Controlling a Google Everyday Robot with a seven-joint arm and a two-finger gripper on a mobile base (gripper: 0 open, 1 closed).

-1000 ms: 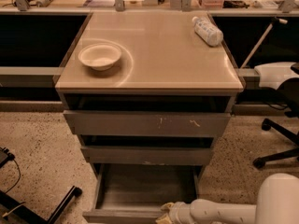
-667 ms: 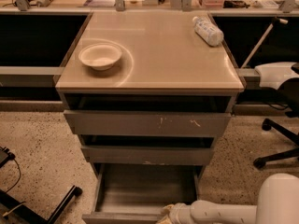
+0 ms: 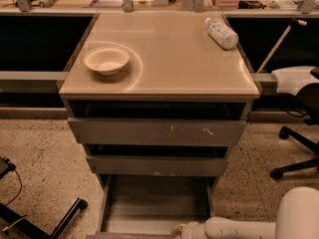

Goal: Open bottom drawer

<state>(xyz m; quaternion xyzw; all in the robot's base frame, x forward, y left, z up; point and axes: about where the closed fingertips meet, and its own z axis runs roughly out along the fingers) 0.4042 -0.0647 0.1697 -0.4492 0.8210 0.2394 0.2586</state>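
Observation:
The bottom drawer (image 3: 157, 203) is the lowest of three grey drawers in the cabinet. It stands pulled out toward the camera, and its shallow grey interior shows. My gripper (image 3: 182, 230) is at the bottom edge of the camera view, at the drawer's front lip, right of its middle. The white forearm (image 3: 239, 229) runs off to the lower right. The drawer's front face is cut off by the frame edge.
Above it are the middle drawer (image 3: 157, 166) and the scratched top drawer (image 3: 157, 132). On the cabinet top sit a white bowl (image 3: 106, 59) and a lying plastic bottle (image 3: 222, 33). An office chair base (image 3: 296, 151) stands to the right, and a black stand (image 3: 65, 217) at lower left.

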